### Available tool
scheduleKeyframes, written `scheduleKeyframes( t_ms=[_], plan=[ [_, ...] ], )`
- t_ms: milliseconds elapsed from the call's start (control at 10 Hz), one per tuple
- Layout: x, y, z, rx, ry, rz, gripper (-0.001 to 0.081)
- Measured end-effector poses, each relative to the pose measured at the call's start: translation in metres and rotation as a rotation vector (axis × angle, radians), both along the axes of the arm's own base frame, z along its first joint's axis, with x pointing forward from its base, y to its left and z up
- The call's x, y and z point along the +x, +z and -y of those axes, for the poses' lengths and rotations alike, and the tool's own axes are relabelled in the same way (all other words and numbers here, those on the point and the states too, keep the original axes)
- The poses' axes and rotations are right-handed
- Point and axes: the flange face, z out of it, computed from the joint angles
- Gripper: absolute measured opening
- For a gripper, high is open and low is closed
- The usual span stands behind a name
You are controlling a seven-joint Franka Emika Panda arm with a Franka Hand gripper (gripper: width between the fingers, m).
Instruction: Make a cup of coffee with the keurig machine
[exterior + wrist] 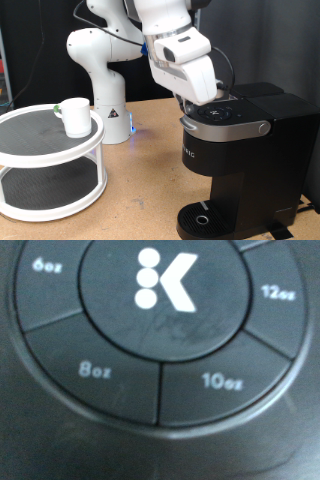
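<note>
gripper down at the front edge of the coffee maker's lid, mug waiting on the rack

filling the wrist view from edge to edge is the round button panel (160,330) of the keurig machine (238,160), so close that the print blurs: a white k in the middle, with wedge buttons marked 6oz, 8oz (93,369), 10oz (216,383) and 12oz around it. no fingers show in that view, so i cannot tell how the jaws stand or whether they hold anything.

in the exterior view the gripper (203,104) hangs right at the top of the machine, its tip hidden against the lid by the white hand. the step in hand looks like pushing the lid shut. to do it well, the push should land squarely on the lid's front edge, by the handle, and go straight down, not at a slant, so the tip does not slide off the lid.

the cup (73,116) is not under the spout. it stands upright, mouth up, on the upper tier of a round white 2-tier rack (50,160) at the exterior view's left, well apart from the machine. its long axis runs vertical; the handle appears to point to the exterior view's left, though it is small. the drip tray (205,218) at the machine's base holds nothing that i can see.
</note>
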Motion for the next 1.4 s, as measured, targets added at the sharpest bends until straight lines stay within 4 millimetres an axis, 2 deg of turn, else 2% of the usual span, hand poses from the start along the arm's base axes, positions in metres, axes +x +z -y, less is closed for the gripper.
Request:
scheduleKeyframes(
  t_ms=[100,500,800,1000,1300,1400],
  plan=[
    [-0.001,-0.006,0.001,-0.003,-0.004,0.000,0.0007],
    [-0.001,-0.008,0.002,-0.002,-0.011,0.008,0.0007],
    [0.002,-0.001,0.001,0.107,-0.042,0.030,0.0007],
    [0.005,0.018,0.000,0.192,-0.055,0.047,0.0007],
    [0.005,0.059,-0.001,0.242,-0.027,0.049,0.0007],
    [0.006,0.063,0.000,0.249,-0.022,0.038,0.0007]
  ],
)
